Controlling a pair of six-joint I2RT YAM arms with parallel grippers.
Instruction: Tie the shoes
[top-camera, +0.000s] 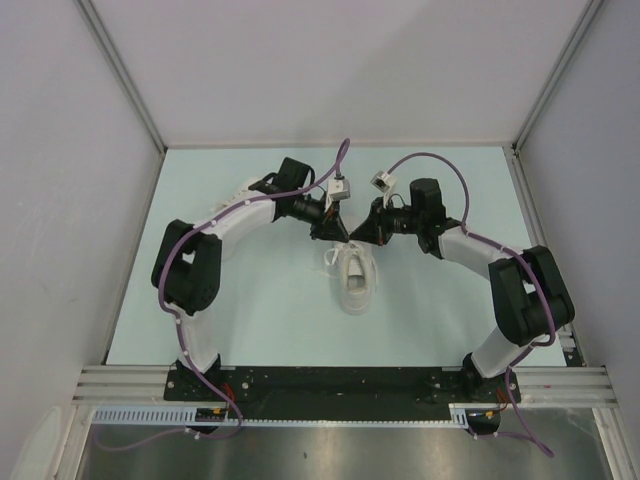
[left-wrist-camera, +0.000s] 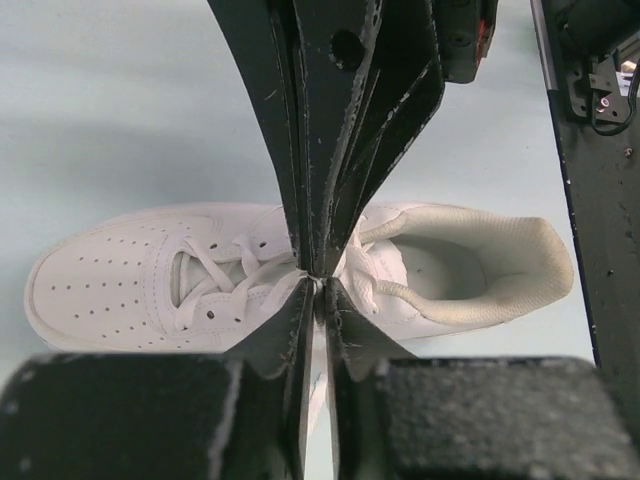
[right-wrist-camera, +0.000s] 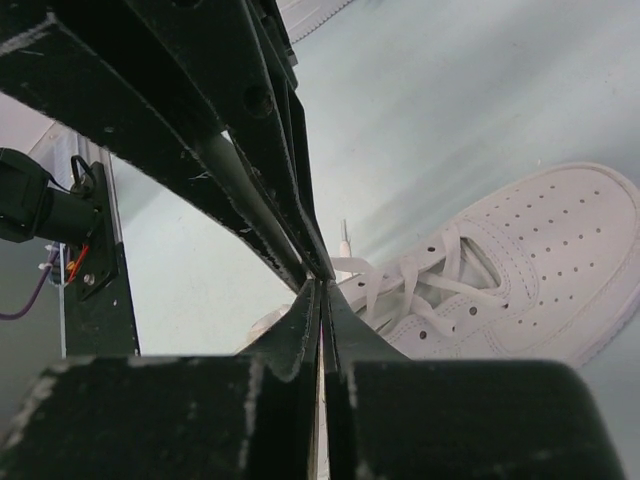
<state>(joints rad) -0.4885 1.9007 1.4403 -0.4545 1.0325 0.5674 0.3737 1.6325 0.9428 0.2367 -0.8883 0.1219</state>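
One white shoe (top-camera: 356, 285) is laid on the pale bench (top-camera: 250, 320), pretty much midway between the two arms, and both hands are parked right over its laced-up part. The left hand (left-wrist-camera: 316, 281) is seen squeezed fully closed, fingertips pressed together with a thin white lace (left-wrist-camera: 372, 233) pinched at the very tips. Same deal for the right hand (right-wrist-camera: 322, 281): clamped tight, with a pale strip of lace caught between the fingers. A white sliver (right-wrist-camera: 312, 12) is caught at the top edge of the right wrist view; what it is can't be told.
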